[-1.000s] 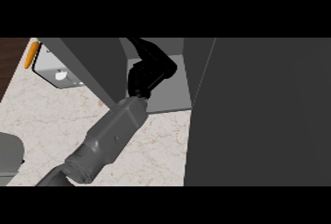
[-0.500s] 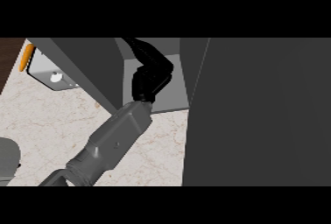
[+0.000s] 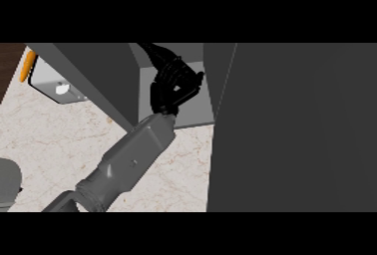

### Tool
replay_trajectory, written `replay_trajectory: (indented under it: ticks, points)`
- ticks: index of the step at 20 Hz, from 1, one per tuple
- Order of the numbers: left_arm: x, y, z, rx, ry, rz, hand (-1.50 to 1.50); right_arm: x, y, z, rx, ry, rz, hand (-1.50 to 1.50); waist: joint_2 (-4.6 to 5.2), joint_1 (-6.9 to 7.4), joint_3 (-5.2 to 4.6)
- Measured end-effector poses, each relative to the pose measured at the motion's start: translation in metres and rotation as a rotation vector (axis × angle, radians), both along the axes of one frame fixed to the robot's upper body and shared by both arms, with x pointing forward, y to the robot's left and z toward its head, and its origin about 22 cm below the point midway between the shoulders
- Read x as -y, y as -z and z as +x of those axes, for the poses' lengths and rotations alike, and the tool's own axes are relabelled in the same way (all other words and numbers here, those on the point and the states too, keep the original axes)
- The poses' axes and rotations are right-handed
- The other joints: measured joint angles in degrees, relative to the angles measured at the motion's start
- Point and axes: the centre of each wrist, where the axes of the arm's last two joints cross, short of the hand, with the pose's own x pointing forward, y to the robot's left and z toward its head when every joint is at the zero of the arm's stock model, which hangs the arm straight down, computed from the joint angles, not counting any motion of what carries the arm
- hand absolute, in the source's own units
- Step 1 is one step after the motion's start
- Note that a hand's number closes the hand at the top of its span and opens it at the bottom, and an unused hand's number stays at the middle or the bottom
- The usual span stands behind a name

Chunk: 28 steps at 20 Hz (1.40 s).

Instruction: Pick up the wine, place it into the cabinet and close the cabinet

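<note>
Inside the open cabinet [image 3: 194, 108] at the surface's [image 3: 44, 142] far edge: left hand [image 3: 171, 89] (open or gripping, impossible to tell). Wine indistinguishable against the black hand.

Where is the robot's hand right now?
The left hand is top centre of the head view, in the cabinet opening, between the slanted grey panel at its left and the large dark door at its right.

We're looking down at a kitchen here: a pale, marble-veined counter [image 3: 44, 134] is filling the lower left, a tall dark grey cabinet [image 3: 294, 124] is standing on it, and its door [image 3: 95, 74] is hanging open beside a lighter inner compartment.
</note>
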Motion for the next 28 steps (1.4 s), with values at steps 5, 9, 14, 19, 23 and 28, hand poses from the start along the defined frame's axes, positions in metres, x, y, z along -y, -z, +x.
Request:
replay_trajectory:
  ticks: [5,9,14,19,23,28]
  points:
    - [0.001,-0.004,0.004,-0.011,-0.019,0.026,-1.5,-0.001,0.0,-0.001,0.006,-0.005,0.005,-1.5,-0.01,0.2,0.01]
    - [0.0,-0.002,0.005,-0.01,-0.031,0.1,-1.5,-0.001,-0.005,-0.004,0.006,-0.01,-0.003,-1.5,-0.02,0.09,0.0]
    - [0.007,-0.012,0.009,0.035,0.004,0.196,-1.5,0.001,-0.003,-0.001,0.002,-0.008,-0.001,-1.5,0.03,0.41,0.05]
    - [0.012,-0.013,0.008,0.07,0.027,0.228,-1.5,0.0,-0.001,-0.004,-0.001,-0.002,0.002,-1.5,-0.24,1.08,0.04]
    - [0.015,-0.011,0.002,0.101,0.028,0.226,-1.5,0.002,0.0,-0.002,-0.008,0.003,0.005,-1.5,-0.33,1.54,0.05]
    - [0.021,-0.014,-0.001,0.132,0.037,0.198,-1.5,0.004,-0.005,-0.004,-0.017,0.001,0.0,-1.5,-0.54,2.2,0.03]
